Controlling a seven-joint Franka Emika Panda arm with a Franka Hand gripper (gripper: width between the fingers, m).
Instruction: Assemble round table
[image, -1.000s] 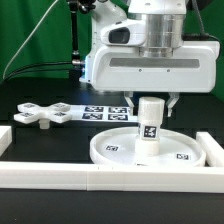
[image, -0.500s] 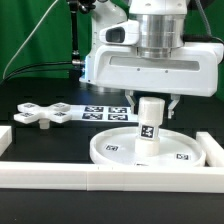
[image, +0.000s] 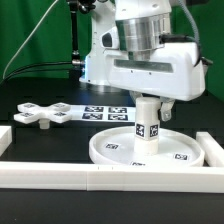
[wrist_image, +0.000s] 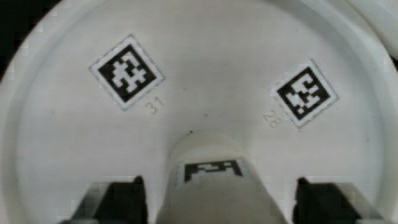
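Observation:
The large rimmed round disc (image: 110, 150) lies flat on the black table, and it fills the wrist view (wrist_image: 214, 60) with two tags showing. The short thick post (image: 148, 128) stands upright at the disc's centre; it also shows in the wrist view (wrist_image: 222, 178). My gripper (image: 148, 104) is straight above the post and straddles its top. In the wrist view the gripper (wrist_image: 226, 202) has a dark finger (wrist_image: 121, 200) on each side of the post and is closed on it. The four-armed cross piece (image: 40, 113) lies at the exterior view's left.
The marker board (image: 100, 112) lies behind the disc. A long white border bar (image: 60, 176) runs along the front edge, and another bar (image: 214, 150) stands at the exterior view's right. A green curtain hangs behind.
The hand has turned about its vertical axis above the post, so its white body now sits skewed. The post has turned with the hand, and the disc stays in place.

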